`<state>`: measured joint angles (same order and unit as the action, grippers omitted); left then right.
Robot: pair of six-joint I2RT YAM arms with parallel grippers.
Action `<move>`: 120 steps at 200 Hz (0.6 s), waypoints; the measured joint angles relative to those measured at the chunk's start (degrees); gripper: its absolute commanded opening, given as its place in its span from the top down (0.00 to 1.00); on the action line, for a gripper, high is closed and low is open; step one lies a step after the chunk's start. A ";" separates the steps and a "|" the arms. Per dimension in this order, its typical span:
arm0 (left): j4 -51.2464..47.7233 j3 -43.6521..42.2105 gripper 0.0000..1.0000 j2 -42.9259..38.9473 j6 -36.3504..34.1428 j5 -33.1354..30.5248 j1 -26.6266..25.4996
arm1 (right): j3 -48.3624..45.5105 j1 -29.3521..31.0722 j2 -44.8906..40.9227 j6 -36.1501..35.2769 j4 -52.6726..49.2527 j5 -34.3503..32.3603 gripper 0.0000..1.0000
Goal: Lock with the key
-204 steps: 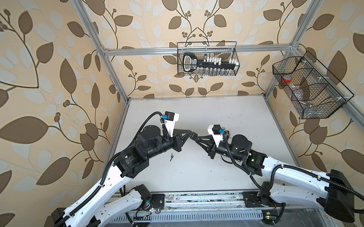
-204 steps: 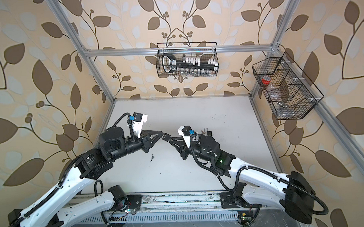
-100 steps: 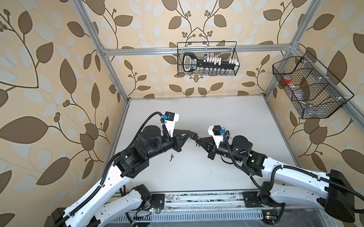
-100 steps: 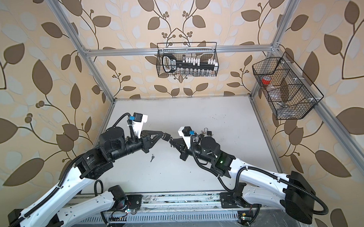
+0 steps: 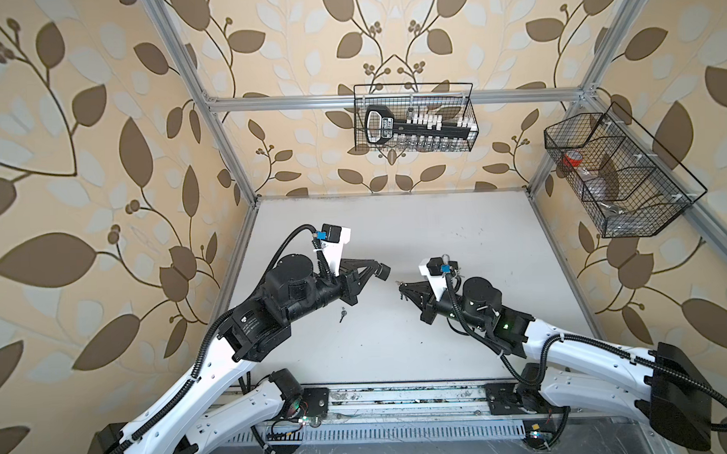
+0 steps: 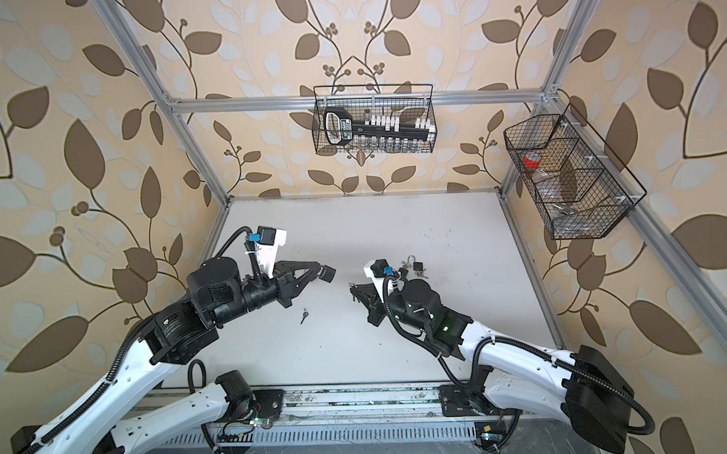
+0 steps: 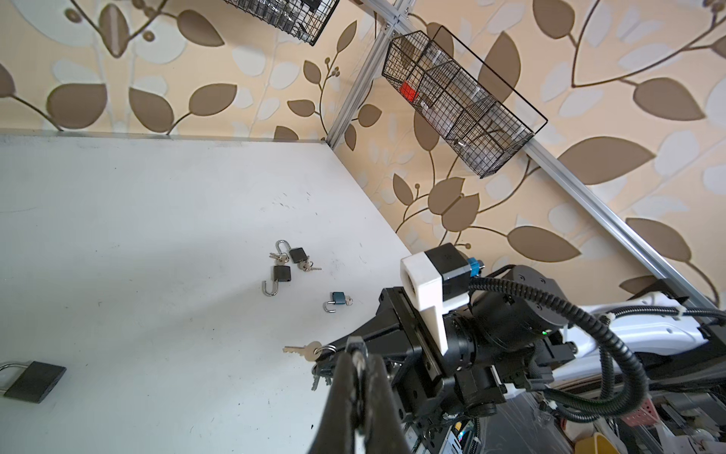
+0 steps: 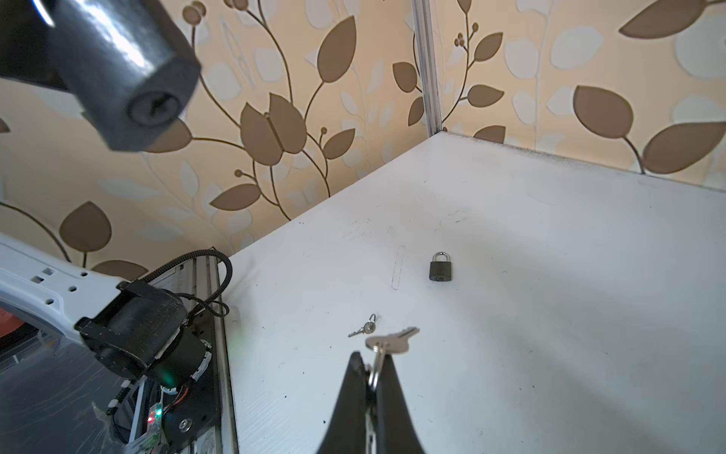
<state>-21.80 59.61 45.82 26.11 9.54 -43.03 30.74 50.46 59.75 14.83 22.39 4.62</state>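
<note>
Dark metal padlock [image 5: 382, 272] clamped at the tips of the closed left gripper [image 5: 373, 268], keyhole end outward; silver key [image 8: 393, 337] protrudes just beyond the right gripper [image 8: 371, 363], whose jaws pinch its ring, near the padlock but not touching.

1. The padlock [image 8: 129, 78] had a dark metal body with a glossy sheen that caught the light.
2. The key [image 8: 393, 338] was bright, silvery metal.
3. The table [image 8: 550, 275] was white and matt, smooth but scuffed and flecked with dark specks.
4. The wire baskets [image 5: 411, 85] were thin, black-coated metal mesh.
5. The frame rails [image 5: 307, 100] looked like dull, brushed aluminium.
6. The arm shells [image 5: 185, 409] were smooth white plastic, and their cable sleeves [image 7: 581, 312] were ribbed black plastic.
7. The wallpaper [image 5: 82, 204] was matt and embossed.
</note>
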 measured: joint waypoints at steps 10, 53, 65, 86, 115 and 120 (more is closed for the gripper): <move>-0.66 0.09 1.00 0.04 -0.02 -0.92 -0.02 | 0.00 0.00 -0.07 0.22 -0.55 -0.63 1.00; -5.03 0.22 1.00 0.20 -0.13 -6.23 0.87 | 0.68 0.00 3.08 3.10 -6.84 -3.91 1.00; -6.40 0.37 1.00 0.74 -0.02 -6.80 2.32 | 1.29 -0.02 5.29 4.50 -9.22 -4.04 1.00; -8.33 0.37 1.00 2.01 1.16 -6.10 7.48 | 2.64 -0.04 10.23 6.47 -11.54 -1.75 1.00; -8.59 -1.49 1.00 2.29 3.67 -2.80 16.72 | 5.62 2.58 17.77 8.59 -12.46 0.94 1.00; -8.63 -1.86 1.00 2.32 4.13 -2.19 18.05 | 6.49 3.28 19.32 8.92 -12.37 1.22 1.00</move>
<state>-30.44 57.76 48.14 30.24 7.35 -24.97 37.23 53.74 79.07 23.75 10.02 5.85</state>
